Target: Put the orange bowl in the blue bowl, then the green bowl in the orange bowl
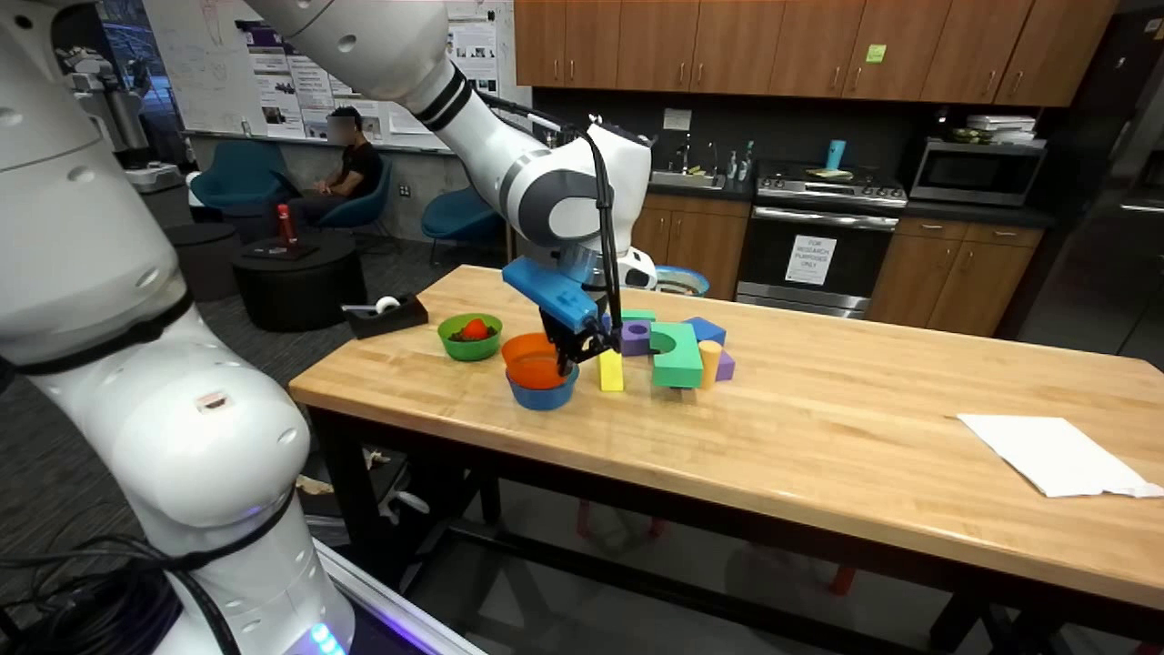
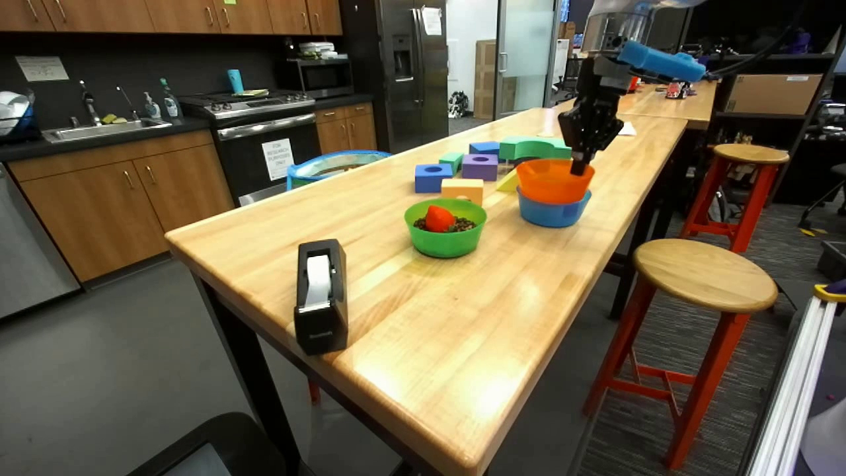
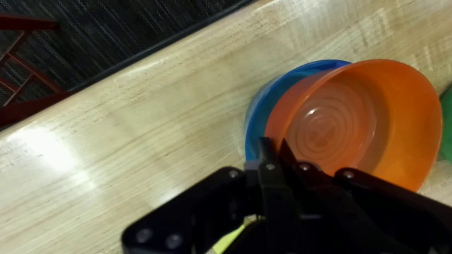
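My gripper [image 3: 274,141] is shut on the rim of the orange bowl [image 3: 406,123], one finger inside it and one outside. In both exterior views the orange bowl [image 1: 527,362] [image 2: 547,182] sits tilted in the mouth of the blue bowl [image 1: 543,398] [image 2: 554,214], with its upper part standing above the blue rim. From the wrist, the blue bowl [image 3: 255,130] shows as a crescent under the orange one. The green bowl [image 1: 469,350] [image 2: 446,246] stands apart on the table, holding a red item and dark bits. Only an edge of the green bowl [image 3: 447,123] enters the wrist view.
Several toy blocks, among them a green arch block [image 1: 677,364], a purple block [image 2: 480,166] and a yellow block [image 1: 611,371], stand beside the bowls. A black tape dispenser [image 2: 321,297] sits near the table's end. White paper [image 1: 1059,450] lies farther along the table [image 1: 818,455].
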You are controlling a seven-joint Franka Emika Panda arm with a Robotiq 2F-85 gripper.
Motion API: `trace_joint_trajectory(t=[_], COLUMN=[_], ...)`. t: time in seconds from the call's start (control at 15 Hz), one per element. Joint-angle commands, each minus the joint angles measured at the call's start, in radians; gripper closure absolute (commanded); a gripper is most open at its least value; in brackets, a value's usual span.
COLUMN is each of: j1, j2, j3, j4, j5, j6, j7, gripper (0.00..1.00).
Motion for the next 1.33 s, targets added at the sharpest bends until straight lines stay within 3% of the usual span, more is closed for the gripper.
trace_joint_trajectory(t=[0.0, 0.73, 1.27], j1=[-0.010, -0.004, 0.056], j2=[0.019, -0.045, -0.241], j3=[0.007, 0.029, 0.129], j4=[0.017, 0.003, -0.023], j5=[0.024, -0.003, -0.064], j6=[-0.005, -0.004, -0.013], j7=[0.002, 0.013, 0.003], gripper=[0.71, 0.02, 0.00])
